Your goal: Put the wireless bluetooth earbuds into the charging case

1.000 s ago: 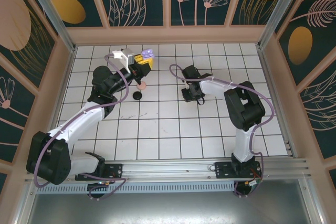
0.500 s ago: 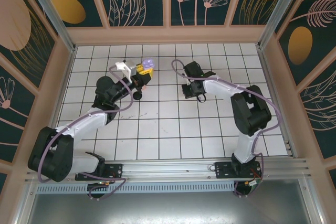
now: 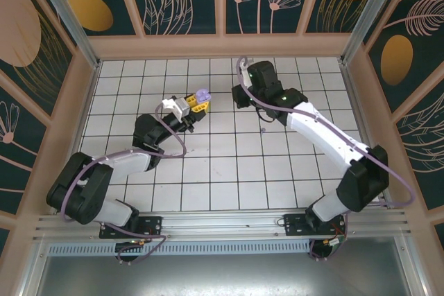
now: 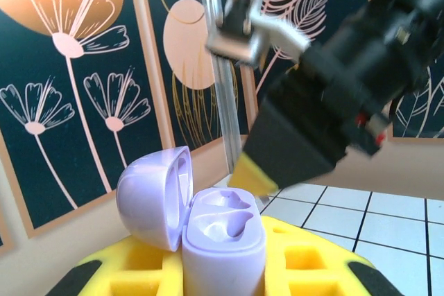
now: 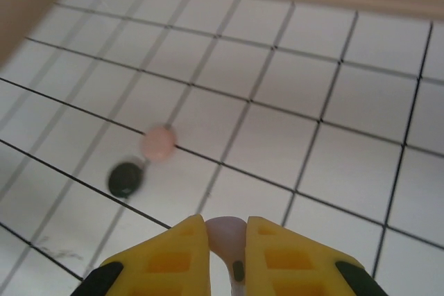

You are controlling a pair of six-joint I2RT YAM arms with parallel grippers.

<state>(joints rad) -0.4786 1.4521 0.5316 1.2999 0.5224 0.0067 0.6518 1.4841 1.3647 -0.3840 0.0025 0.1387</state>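
Left gripper (image 3: 196, 104): the yellow padded fingers (image 4: 125, 272) are closed on the base of a lavender, rounded plastic charging case (image 4: 222, 237), which is held upright and raised off the white tiled table (image 3: 277, 171). The case's domed hinged lid (image 4: 154, 195) stands swung open to the left. Both moulded sockets in the base face upward and are in plain sight. From above, the case (image 3: 202, 95) sits at the far middle of the table, just left of the right arm's wrist.

Right gripper (image 5: 227, 240): the jaws are narrow, pinching a small pale stemmed earbud (image 5: 225, 232) between the yellow fingertips (image 5: 182, 251). Its tint reads somewhere between pink and lavender, and a small dark oval shows on its lower part. In the left wrist view this gripper (image 4: 253, 177) hangs above and to the right of the open case, with a yellow tip pointing down toward it but not touching.

Below the right gripper, a pink round case (image 5: 159, 142) and a black round case (image 5: 126, 179) lie close together on the tiles (both blurred).

A tiny pale speck (image 3: 262, 129) rests on the table under the right forearm, too small to identify.
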